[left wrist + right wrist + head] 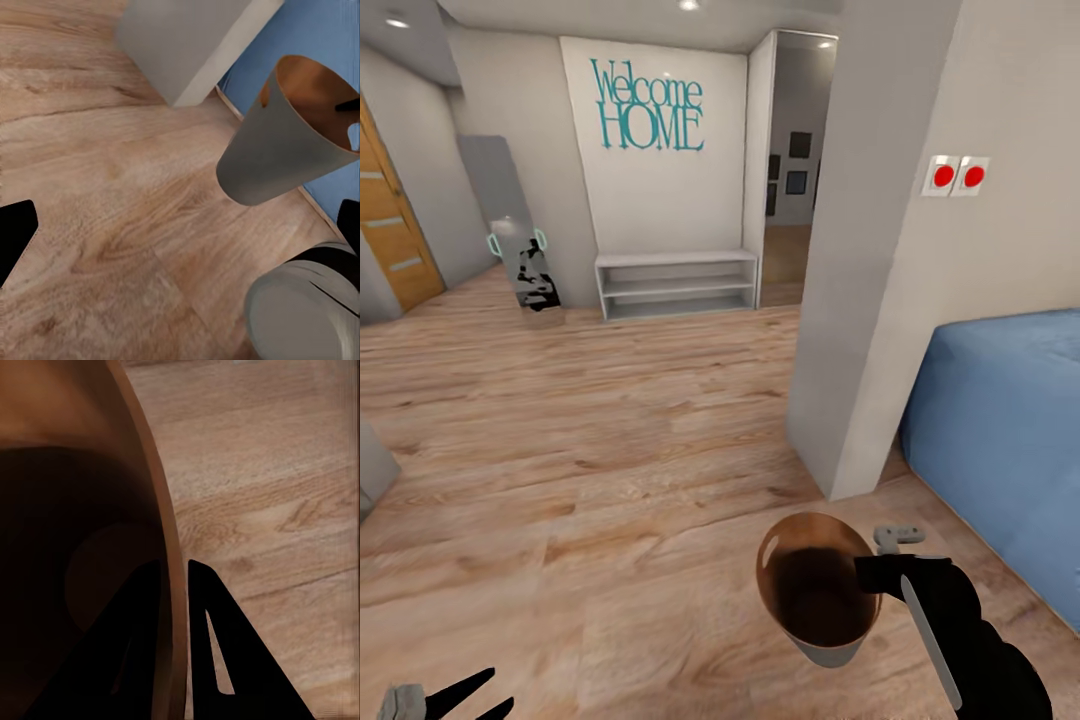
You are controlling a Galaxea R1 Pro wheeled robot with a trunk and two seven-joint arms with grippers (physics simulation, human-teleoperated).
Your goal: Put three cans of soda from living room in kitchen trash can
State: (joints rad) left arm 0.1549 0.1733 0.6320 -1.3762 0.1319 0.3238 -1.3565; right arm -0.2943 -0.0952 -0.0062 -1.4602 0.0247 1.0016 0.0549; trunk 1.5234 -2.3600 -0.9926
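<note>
Where the head view looks down a hallway, a wood plank floor (590, 450) runs from the robot to a white wall bearing teal "Welcome HOME" lettering (648, 105). Far beyond the left gripper (465, 698), at the left edge, stands an orange-brown door (390, 225); just right of it a grey panel (495, 190) leans on the wall, with a small black-and-white patterned object (535, 272) at its foot. Further right, under the lettering, sits a low white shelf unit (676, 283), and beside that a doorway (792, 170) opens onto a room with dark frames on its wall. The left gripper's black fingers appear spread at the bottom left, with nothing between them; in the left wrist view one black fingertip (15, 232) shows over bare planks.

Ahead of the right gripper (875, 580) a pale pillar (890, 250) rises from the floor, carrying two red round switches (957, 176). To that gripper's right lies a blue sofa (1000, 440).

The bin (820, 590), pale grey outside and glossy orange-brown inside, hangs tilted above the floor, its rim pinched by the right gripper; the right wrist view shows one finger (124, 652) inside the rim and the other outside, closed narrowly on the wall (169, 585). In the left wrist view the bin (277, 154) is seen clear of the planks, near the pillar's base (184, 45).
</note>
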